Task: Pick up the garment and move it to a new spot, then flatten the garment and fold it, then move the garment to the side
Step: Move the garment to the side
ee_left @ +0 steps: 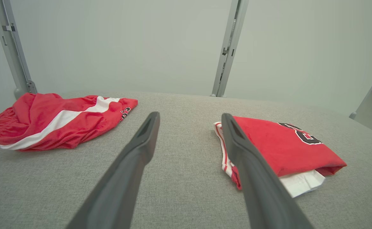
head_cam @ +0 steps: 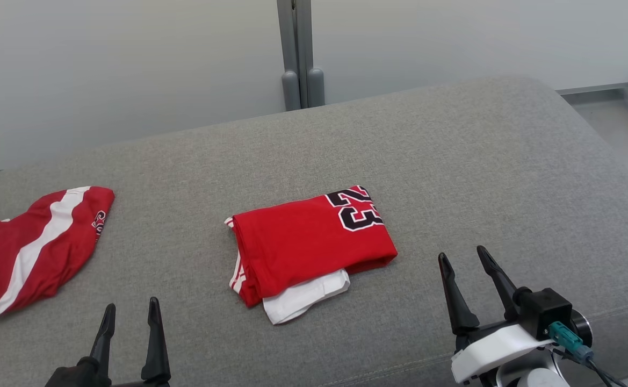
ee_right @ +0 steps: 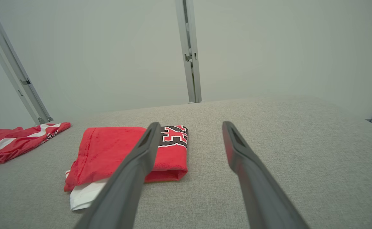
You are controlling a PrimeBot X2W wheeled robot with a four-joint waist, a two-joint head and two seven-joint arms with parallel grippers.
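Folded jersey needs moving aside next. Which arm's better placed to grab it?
Right, probably. The right gripper stands open close to the folded jersey, with bare cushion beyond it. The left gripper, also open, sits further back, and the red shorts lie on that side.

This looks like a partitioned test booth in a lab or workshop rather than a home. Plain pale partition panels point(head_cam: 131, 70) close off the back from 10 to 2 o'clock. They meet at a bare grey metal post point(head_cam: 303, 43) at 12 o'clock, with fittings at its foot. A wide pad covered in grey woven fabric point(head_cam: 453, 161) serves as the work surface, and smooth pale floor point(head_cam: 609, 129) shows past its edge at 2 o'clock. On the pad lie just a folded red jersey point(head_cam: 303, 242) at centre and red shorts point(head_cam: 23, 252) at 9 o'clock.
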